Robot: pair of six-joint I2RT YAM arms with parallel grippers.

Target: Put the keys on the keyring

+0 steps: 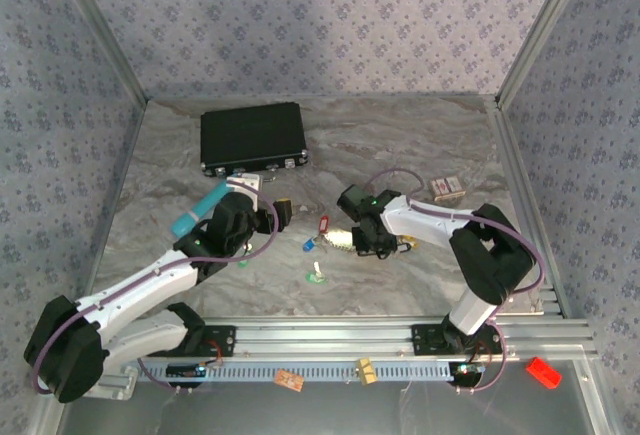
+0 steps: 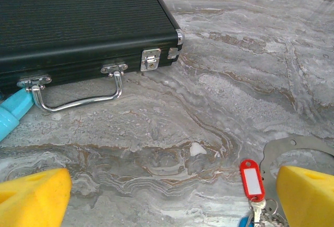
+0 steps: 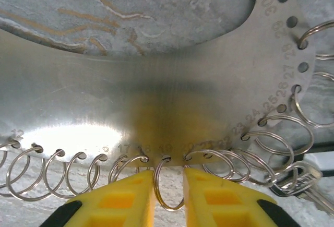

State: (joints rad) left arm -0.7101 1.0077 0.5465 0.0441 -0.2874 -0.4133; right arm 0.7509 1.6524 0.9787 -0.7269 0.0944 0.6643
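Note:
The keyring is a curved metal plate (image 3: 172, 107) with numbered holes, many carrying a split ring. My right gripper (image 3: 168, 185) straddles one split ring (image 3: 168, 208), its yellow fingers touching both sides of it. In the top view the right gripper (image 1: 362, 240) sits over this plate at mid-table. A red-tagged key (image 1: 323, 223), a blue one (image 1: 309, 244) and a green one (image 1: 317, 277) lie just left of it. My left gripper (image 2: 172, 195) is open over bare table, with the red tag (image 2: 252, 179) beside its right finger.
A black case (image 1: 252, 137) with a metal handle (image 2: 78, 99) lies at the back left. A teal tube (image 1: 198, 210) rests beside the left arm. A small box (image 1: 447, 188) sits at the right. Patterned walls enclose the table.

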